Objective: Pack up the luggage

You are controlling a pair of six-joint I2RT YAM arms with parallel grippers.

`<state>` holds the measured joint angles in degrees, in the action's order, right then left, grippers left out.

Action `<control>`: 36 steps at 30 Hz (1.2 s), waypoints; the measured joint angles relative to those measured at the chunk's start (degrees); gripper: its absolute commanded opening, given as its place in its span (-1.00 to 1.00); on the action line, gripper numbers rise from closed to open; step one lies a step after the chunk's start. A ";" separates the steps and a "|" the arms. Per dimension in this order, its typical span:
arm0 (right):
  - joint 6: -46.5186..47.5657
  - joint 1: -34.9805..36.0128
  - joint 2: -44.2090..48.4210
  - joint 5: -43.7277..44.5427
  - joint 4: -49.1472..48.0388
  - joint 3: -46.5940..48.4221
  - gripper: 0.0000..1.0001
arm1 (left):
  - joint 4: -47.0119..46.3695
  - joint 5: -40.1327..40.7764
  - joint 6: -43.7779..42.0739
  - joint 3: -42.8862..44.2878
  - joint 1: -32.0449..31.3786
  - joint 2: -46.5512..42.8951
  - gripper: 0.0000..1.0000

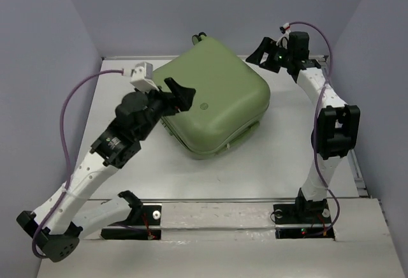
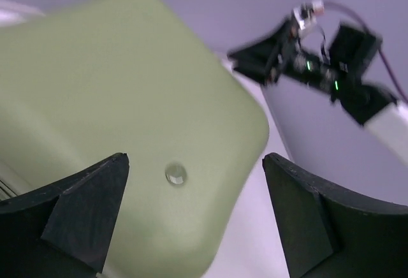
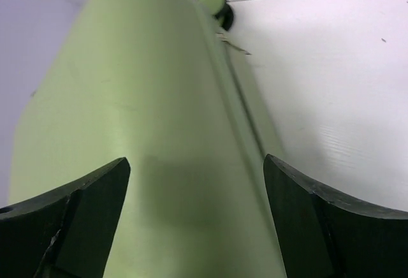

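So the big rounded light-green hard-shell suitcase (image 1: 213,96) is lying flat in the middle of the white table (image 1: 287,157), turned corner-on to the arms. One green-and-black wheel (image 3: 217,4) pokes out at its far end.

The lid looks down, shut or very nearly, so nothing of the inside shows. I honestly can't tell if anything's packed in there.

Handling-wise, my guess is the shell is stiff and smooth. That means slippery, no give, and too broad to pinch across. It's probably bulky rather than fragile, but awkward for one arm. The best bet looks like the seam (image 3: 237,106) running around the side, where a finger could hook under the lid edge. The small round dimple (image 2: 175,175) on top offers nothing to grab.

The left gripper (image 1: 180,93) hovers over the suitcase's left edge with its fingers spread wide and nothing between them. The right gripper (image 1: 260,55) sits just off the suitcase's far right corner, also splayed apart and holding nothing, looking down the suitcase's side.
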<state>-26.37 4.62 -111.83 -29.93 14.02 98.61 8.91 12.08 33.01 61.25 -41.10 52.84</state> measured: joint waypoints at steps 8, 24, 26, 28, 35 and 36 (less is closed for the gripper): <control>2.91 2.51 11.10 1.46 4.79 1.31 0.96 | -3.93 -11.15 -3.02 7.21 28.20 4.94 0.98; 1.05 12.09 53.48 0.90 -6.51 -42.03 0.96 | -10.12 -27.71 2.19 13.35 43.80 44.37 0.98; 1.05 14.08 55.71 0.92 -6.82 -44.78 0.96 | -11.58 -28.83 3.26 14.91 43.80 47.30 0.98; 1.07 15.89 57.24 1.09 -7.08 -46.93 0.96 | -13.55 -29.66 4.72 15.61 43.91 49.72 0.98; 1.16 18.88 58.93 1.22 -7.15 -50.77 0.96 | -20.35 -32.54 10.62 16.15 44.22 54.93 0.98; 1.16 19.17 58.93 1.22 -7.04 -51.01 0.96 | -21.59 -33.07 11.87 16.13 44.35 55.47 0.91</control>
<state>-25.21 23.79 -52.90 -28.71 6.98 47.59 -12.69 -20.99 44.88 77.38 3.25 108.31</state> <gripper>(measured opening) 0.982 0.990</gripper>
